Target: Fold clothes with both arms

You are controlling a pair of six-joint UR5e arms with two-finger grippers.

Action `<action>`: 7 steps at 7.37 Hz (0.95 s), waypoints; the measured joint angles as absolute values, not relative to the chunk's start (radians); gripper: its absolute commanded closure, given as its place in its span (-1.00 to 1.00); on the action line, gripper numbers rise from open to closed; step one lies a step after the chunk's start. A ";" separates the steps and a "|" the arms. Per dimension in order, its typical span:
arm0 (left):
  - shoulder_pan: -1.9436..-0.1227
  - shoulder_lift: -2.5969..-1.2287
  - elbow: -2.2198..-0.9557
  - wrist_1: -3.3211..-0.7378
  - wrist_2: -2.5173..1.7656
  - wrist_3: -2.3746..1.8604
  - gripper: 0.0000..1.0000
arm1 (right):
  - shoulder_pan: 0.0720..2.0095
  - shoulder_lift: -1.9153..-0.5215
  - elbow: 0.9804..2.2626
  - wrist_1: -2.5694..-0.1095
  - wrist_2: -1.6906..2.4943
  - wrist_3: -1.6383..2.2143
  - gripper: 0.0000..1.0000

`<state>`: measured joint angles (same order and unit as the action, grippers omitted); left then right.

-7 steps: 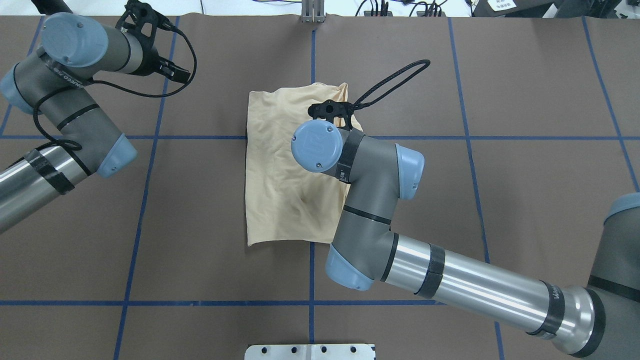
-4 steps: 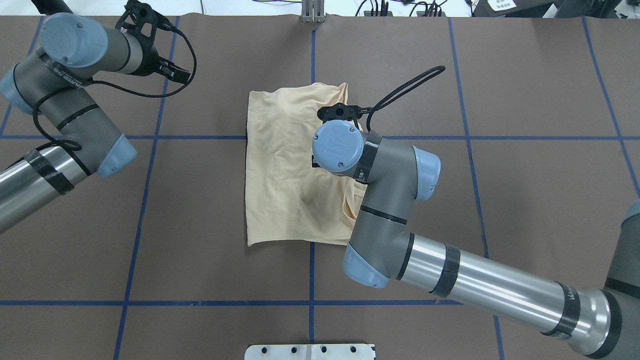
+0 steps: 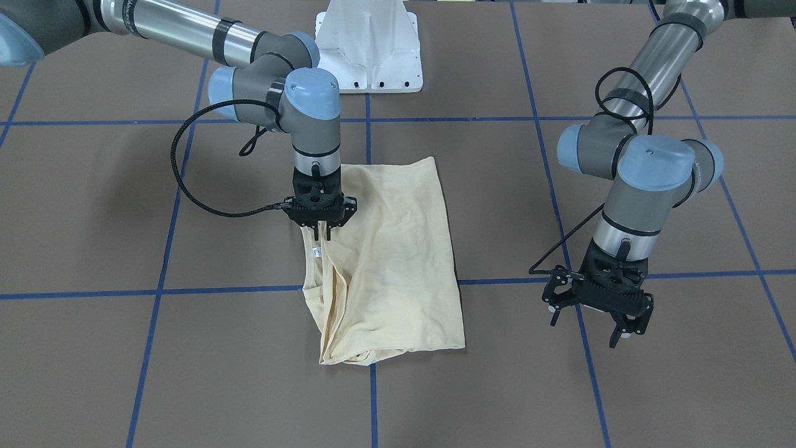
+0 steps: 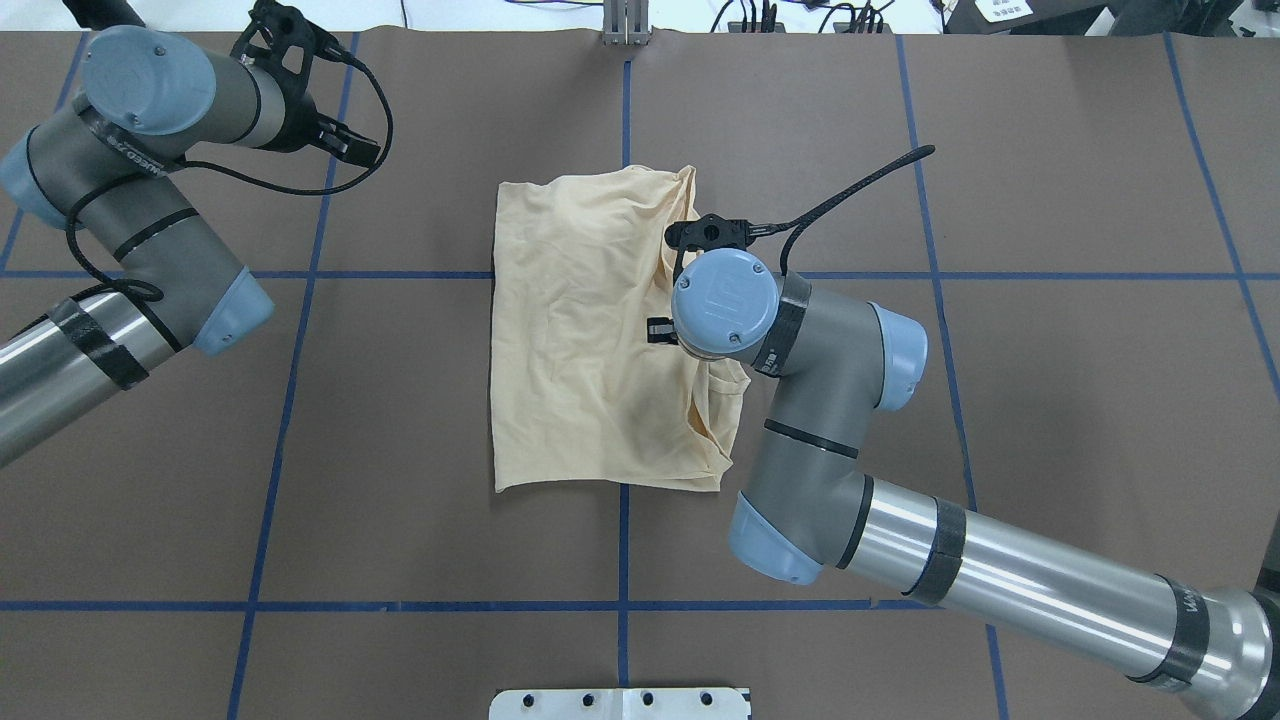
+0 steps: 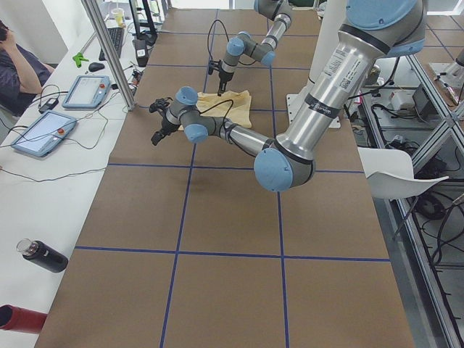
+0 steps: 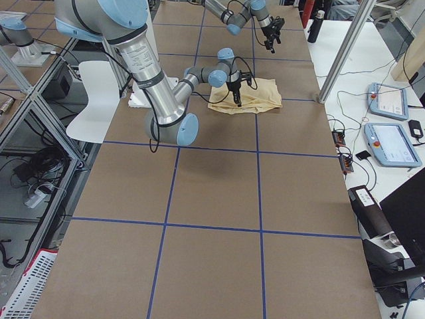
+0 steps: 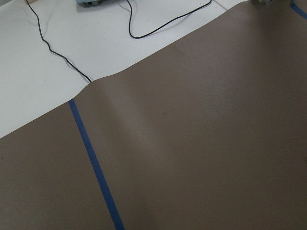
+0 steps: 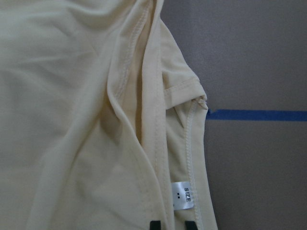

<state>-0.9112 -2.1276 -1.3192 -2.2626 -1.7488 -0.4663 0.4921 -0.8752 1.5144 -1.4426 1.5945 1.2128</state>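
The pale cream-yellow T-shirt (image 3: 398,261) lies folded in a rough rectangle in the middle of the table (image 4: 1050,200). It also shows in the overhead view (image 4: 570,330). Its print is hidden. My right gripper (image 3: 320,233) points straight down at the shirt's edge on the robot's right. It is part open around a fold of fabric beside the white neck label (image 8: 183,195), not yet gripping it. In the right wrist view the fingertips (image 8: 153,224) have cloth between them. My left gripper (image 3: 587,326) is open and empty. It hovers over bare table well clear of the shirt.
The white pedestal base (image 3: 370,50) stands at the robot's side of the table. Blue tape lines (image 4: 280,400) cross the brown cover. Tablets (image 5: 87,90) and a black bottle (image 5: 43,255) lie on the white side bench beyond the table's far edge.
My right arm has moved towards the robot's right with its gripper part open. The left arm has not moved.
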 measured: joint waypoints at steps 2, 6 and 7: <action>-0.911 -2.128 -1.319 -2.263 -1.749 -0.466 -1.00 | 0.491 -0.872 1.512 -1.441 1.593 1.221 0.66; -0.911 -2.128 -1.319 -2.263 -1.749 -0.466 -1.00 | 0.489 -0.869 1.506 -1.439 1.588 1.230 0.39; -0.911 -2.128 -1.319 -2.263 -1.749 -0.466 -1.00 | 0.489 -0.868 1.505 -1.439 1.587 1.231 0.44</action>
